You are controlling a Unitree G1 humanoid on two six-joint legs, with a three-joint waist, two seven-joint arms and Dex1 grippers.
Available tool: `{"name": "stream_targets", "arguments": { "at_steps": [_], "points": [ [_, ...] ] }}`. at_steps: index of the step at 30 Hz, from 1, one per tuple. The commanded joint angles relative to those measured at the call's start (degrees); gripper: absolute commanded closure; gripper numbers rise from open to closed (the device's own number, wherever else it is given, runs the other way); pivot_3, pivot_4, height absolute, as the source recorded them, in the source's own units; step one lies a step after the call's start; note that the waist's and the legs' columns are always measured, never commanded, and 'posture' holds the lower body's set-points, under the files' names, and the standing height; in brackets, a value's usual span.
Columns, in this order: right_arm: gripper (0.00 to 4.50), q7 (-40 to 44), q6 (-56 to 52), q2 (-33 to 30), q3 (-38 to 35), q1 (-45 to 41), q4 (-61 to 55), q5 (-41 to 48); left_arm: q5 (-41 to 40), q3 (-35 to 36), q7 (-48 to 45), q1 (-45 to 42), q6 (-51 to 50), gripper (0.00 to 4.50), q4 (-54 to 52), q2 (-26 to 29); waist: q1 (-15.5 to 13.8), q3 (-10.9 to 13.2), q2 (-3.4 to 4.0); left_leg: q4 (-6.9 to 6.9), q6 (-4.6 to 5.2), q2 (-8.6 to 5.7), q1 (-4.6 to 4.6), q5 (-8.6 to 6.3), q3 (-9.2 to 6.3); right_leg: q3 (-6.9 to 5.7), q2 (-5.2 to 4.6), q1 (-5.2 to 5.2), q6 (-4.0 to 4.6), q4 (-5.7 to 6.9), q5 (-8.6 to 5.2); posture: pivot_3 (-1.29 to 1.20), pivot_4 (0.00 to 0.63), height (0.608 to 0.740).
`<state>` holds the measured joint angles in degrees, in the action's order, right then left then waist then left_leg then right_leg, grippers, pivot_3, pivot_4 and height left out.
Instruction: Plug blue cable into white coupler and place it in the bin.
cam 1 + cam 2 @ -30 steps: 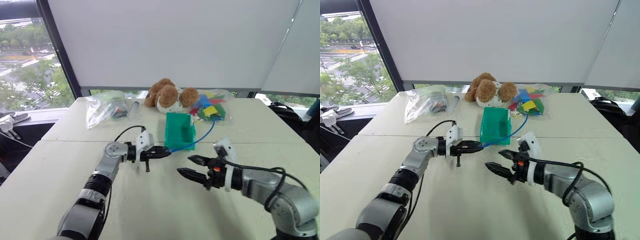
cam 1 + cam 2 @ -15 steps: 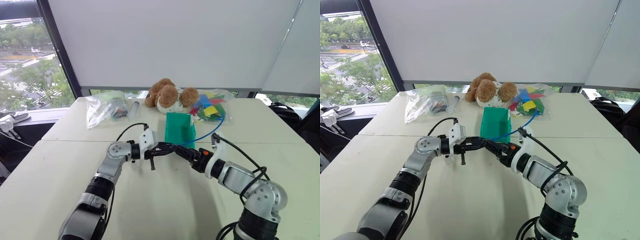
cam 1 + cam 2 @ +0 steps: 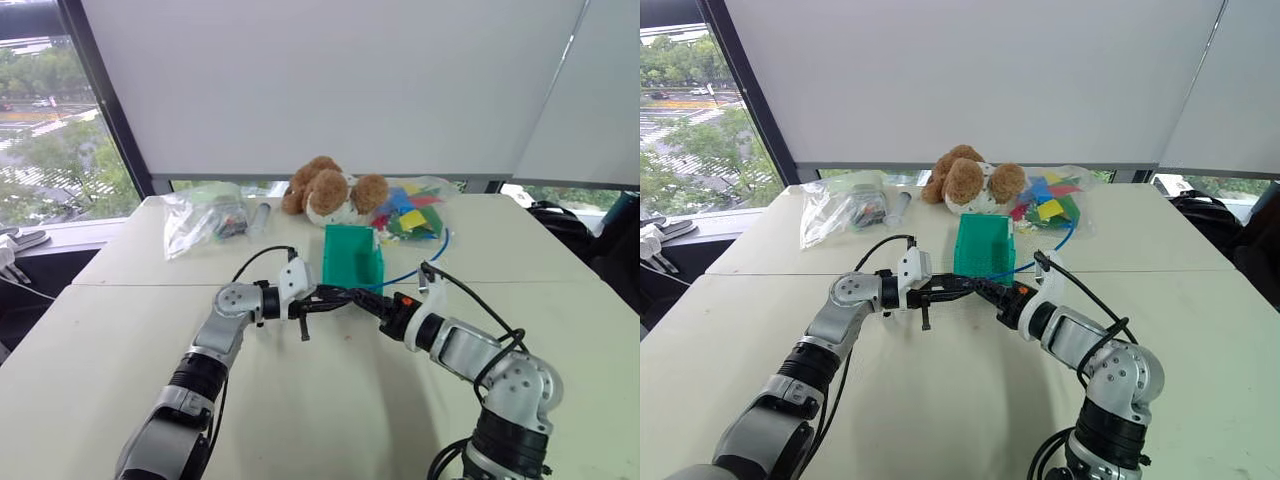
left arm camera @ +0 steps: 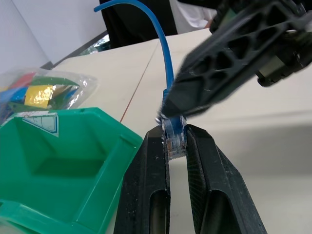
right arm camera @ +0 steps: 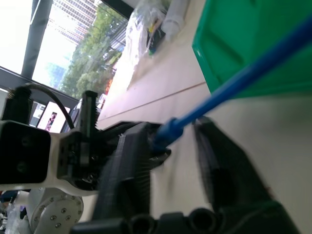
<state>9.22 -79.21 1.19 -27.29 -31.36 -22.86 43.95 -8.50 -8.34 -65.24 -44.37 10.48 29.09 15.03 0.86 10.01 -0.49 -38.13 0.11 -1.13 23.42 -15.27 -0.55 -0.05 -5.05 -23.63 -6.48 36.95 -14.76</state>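
Blue cable (image 4: 165,63) plug pinched in left gripper (image 4: 176,141) — right gripper (image 5: 176,132) closing around the cord.

Left gripper (image 3: 335,297) level, pointing right, fingers clamped, right gripper (image 3: 352,296) meeting it tip to tip, both arms reaching inward

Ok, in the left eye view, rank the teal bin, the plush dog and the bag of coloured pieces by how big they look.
Largest to smallest:
1. plush dog
2. bin, close to the dog; it stands nearer the camera, so their order is unsure
3. bag of coloured pieces, partly hidden behind the dog, so it may be larger than it looks
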Motion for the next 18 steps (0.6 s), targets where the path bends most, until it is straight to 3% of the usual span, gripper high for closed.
{"name": "stream_targets", "arguments": {
  "at_steps": [1, 11, 12, 18],
  "points": [
    [4.44, -0.6, 1.6, 0.0, 0.7, -1.1, -0.2, 2.0, -0.5, -0.1, 0.0, 0.1, 0.7, 4.50, -1.9, 0.3, 0.0, 0.0, 0.00, 0.01, 0.00, 0.00, 0.00, 0.00, 0.00, 0.00, 0.00, 0.00, 0.00, 0.00, 0.00, 0.00, 0.150, 0.740],
    [4.44, -1.6, 1.5, -0.7, 1.6, -1.7, -0.7, 4.5, -1.2, -0.1, 0.0, 0.8, -3.7, 4.50, -4.2, 1.3, 0.0, 0.0, 0.00, 0.01, 0.00, 0.00, 0.00, 0.00, 0.00, 0.01, -0.01, 0.00, 0.00, -0.01, 0.00, 0.00, 0.150, 0.740],
    [4.50, -1.8, 1.5, -0.9, 1.5, -1.8, -0.8, 4.7, -1.5, 0.2, 0.1, 0.7, -4.5, 3.50, -4.6, 1.5, 0.0, 0.0, 0.01, 0.01, 0.00, 0.00, 0.00, 0.00, 0.00, 0.01, -0.01, 0.00, 0.00, -0.01, 0.00, 0.00, 0.150, 0.740],
    [4.50, -1.6, 2.2, -4.3, 1.9, -3.3, -0.7, 5.9, -3.2, 3.2, 1.7, 0.5, -7.9, 0.47, -8.8, 4.7, 0.0, 0.0, 0.02, 0.02, 0.00, 0.01, 0.01, 0.00, 0.00, 0.01, -0.01, -0.01, 0.00, -0.02, 0.00, 0.00, 0.150, 0.740]
  ]
}}
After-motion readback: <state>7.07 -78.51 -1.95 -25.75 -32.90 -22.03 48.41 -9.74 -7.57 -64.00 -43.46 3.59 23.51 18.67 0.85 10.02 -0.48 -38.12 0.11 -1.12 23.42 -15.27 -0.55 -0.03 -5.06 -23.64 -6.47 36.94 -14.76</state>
